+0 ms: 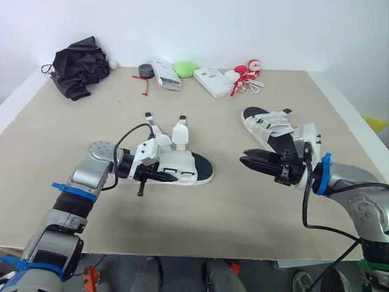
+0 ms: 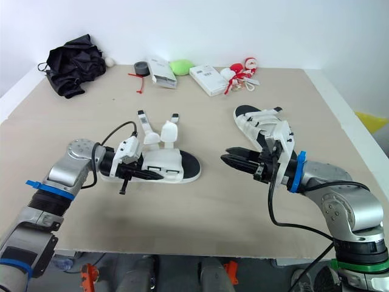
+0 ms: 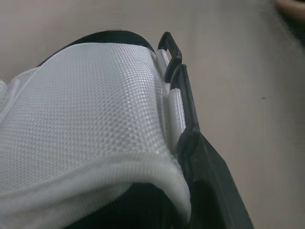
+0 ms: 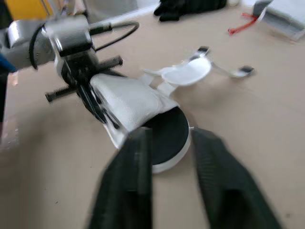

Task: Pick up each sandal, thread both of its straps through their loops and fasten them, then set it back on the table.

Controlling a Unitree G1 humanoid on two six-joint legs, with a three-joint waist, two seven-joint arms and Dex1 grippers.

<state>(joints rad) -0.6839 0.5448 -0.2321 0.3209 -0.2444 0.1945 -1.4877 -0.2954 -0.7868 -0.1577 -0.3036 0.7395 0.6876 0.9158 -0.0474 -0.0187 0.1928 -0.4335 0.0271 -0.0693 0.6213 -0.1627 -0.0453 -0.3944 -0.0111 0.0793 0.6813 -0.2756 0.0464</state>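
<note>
A white sandal with a black sole (image 1: 185,167) lies left of the table's middle, its two rear straps (image 1: 165,131) undone and standing up. My left gripper (image 1: 172,177) is shut on its front woven band (image 3: 86,119); one black finger (image 3: 209,191) presses along the band beside the black loops (image 3: 169,47). My right gripper (image 1: 250,162) hovers open just right of this sandal's toe, pointing at it, nothing between its fingers (image 4: 131,181). The second sandal (image 1: 273,126) lies flat behind the right gripper, partly hidden by the wrist.
Along the table's far edge sit a black crumpled bundle (image 1: 79,66), a dark tape roll (image 1: 145,70), two white boxes (image 1: 165,74) (image 1: 213,81), a green object (image 1: 185,69) and a red-and-white toy (image 1: 246,74). The table's front edge (image 1: 182,252) runs close below both arms.
</note>
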